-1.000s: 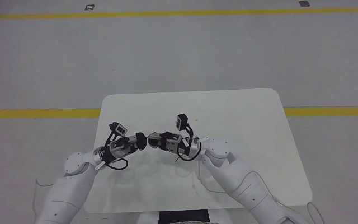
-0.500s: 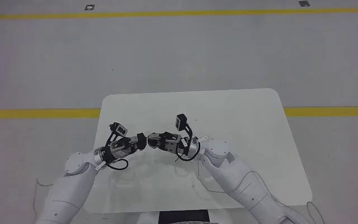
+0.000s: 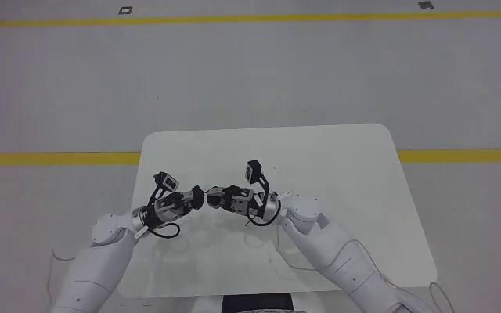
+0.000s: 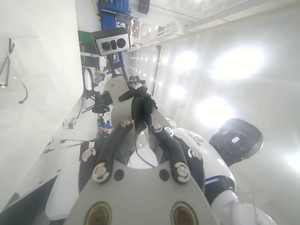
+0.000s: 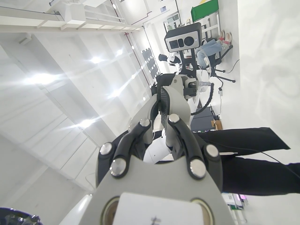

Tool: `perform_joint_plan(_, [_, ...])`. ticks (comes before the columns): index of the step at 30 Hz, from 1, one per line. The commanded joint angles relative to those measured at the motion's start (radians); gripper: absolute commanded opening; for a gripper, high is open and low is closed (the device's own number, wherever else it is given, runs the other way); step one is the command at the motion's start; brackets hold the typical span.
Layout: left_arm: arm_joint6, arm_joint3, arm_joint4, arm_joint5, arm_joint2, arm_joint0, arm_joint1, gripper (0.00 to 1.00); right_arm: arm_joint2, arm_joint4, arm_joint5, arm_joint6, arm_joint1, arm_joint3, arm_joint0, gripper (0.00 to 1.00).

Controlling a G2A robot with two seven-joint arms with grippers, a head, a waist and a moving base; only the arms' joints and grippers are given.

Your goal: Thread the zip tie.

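Note:
Above the white table [image 3: 337, 156] my two grippers meet tip to tip. My left gripper [image 3: 199, 198] comes from the left and my right gripper [image 3: 212, 196] from the right. In the left wrist view the left gripper [image 4: 138, 101] is shut, its tips wrapped in black. A thin black strand, the zip tie [image 4: 143, 158], runs from between its fingers back toward the palm. In the right wrist view the right gripper [image 5: 164, 99] is shut, pads pressed together, and I cannot see what lies between them. The zip tie is too thin to make out from above.
Both arms hang over the near middle of the table. Bare tabletop lies on the far side [image 3: 266, 149] and to the right [image 3: 368, 211]. A yellow floor line [image 3: 70, 158] runs behind the table.
The left wrist has stayed in place. The fingertips stay together and the left gripper has just closed, while the right stays shut.

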Motion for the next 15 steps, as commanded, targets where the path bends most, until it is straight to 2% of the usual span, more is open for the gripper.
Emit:
perform_joint_plan(1, [-0.001, -0.001, -0.001, 0.000, 0.000, 0.001, 0.001, 0.00, 0.001, 0.013, -0.003, 0.008, 0.000, -0.002, -0.003, 0.00])
perform_joint_plan(2, [-0.002, -0.002, -0.001, 0.000, 0.000, 0.001, 0.001, 0.00, 0.003, 0.022, -0.007, 0.013, 0.000, -0.002, -0.005, 0.29])
perform_joint_plan(3, [-0.003, -0.003, -0.001, 0.000, 0.000, 0.002, 0.001, 0.00, 0.004, 0.024, -0.009, 0.015, 0.000, 0.000, -0.005, 0.43])
perform_joint_plan(4, [-0.004, -0.004, -0.002, -0.001, 0.000, 0.003, 0.002, 0.00, 0.004, 0.024, -0.009, 0.016, 0.000, 0.001, -0.005, 0.74])
perform_joint_plan(5, [-0.004, -0.005, -0.002, -0.001, 0.000, 0.004, 0.002, 0.00, 0.005, 0.024, -0.009, 0.017, 0.000, 0.000, -0.006, 1.00])
perform_joint_plan(15, [-0.004, -0.027, 0.000, -0.012, -0.016, 0.017, 0.008, 0.00, 0.049, 0.011, -0.011, -0.004, 0.014, -0.024, -0.033, 1.00])
